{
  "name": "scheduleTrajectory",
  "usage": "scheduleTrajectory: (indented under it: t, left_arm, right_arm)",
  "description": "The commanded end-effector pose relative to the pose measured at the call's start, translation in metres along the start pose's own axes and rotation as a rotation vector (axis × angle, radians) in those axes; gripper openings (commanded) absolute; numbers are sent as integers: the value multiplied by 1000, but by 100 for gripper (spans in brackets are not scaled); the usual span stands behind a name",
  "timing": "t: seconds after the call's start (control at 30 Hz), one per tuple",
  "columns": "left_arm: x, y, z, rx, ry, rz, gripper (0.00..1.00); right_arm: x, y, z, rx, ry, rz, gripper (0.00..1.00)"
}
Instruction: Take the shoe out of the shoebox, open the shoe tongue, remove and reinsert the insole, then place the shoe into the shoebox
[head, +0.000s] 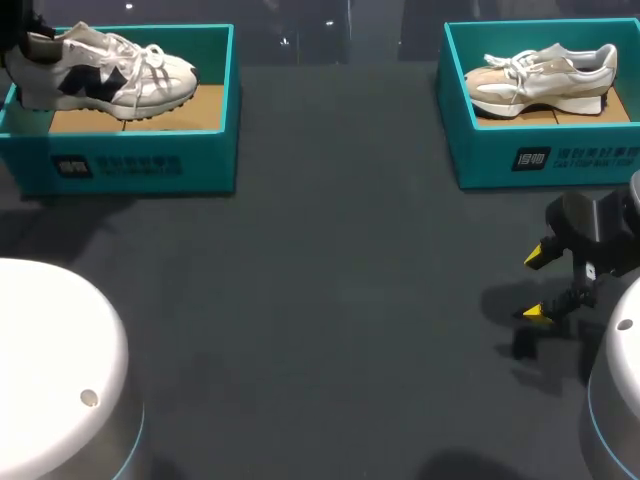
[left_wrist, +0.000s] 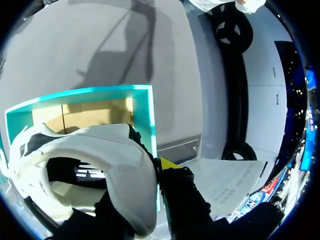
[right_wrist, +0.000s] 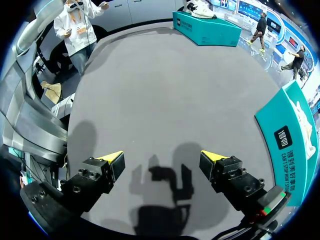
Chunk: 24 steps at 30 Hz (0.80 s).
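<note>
A white and navy shoe is held over the left teal shoebox, toe pointing right. My left gripper is at its heel, at the box's left end. In the left wrist view that gripper is shut on the shoe's heel collar, one finger inside the opening and one outside; a single yellow tip shows. The box's cardboard floor lies ahead. A beige shoe lies in the right shoebox. My right gripper hovers open over bare table, with that box beside it.
White rounded robot bases stand at the near left and the near right of the grey table. The left shoebox shows far ahead of the right gripper.
</note>
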<state>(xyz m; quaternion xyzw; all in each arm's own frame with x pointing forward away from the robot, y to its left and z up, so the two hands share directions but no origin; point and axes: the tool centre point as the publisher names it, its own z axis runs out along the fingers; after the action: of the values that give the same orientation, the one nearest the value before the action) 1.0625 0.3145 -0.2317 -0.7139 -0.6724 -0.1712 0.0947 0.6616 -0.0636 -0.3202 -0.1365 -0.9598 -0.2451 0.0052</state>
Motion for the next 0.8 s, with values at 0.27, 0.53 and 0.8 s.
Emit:
scheduleTrajectory:
  t: [0.27, 0.53, 0.8]
  left_arm:
    - [-30, -1, 38, 63, 14, -19, 0]
    - [-43, -19, 53, 85, 21, 3, 0]
    - [-52, -26, 69, 95, 25, 19, 0]
  right_arm:
    - [2, 0, -1, 1, -2, 0, 100]
    - [2, 0, -1, 1, -2, 0, 100]
    - [2, 0, -1, 1, -2, 0, 100]
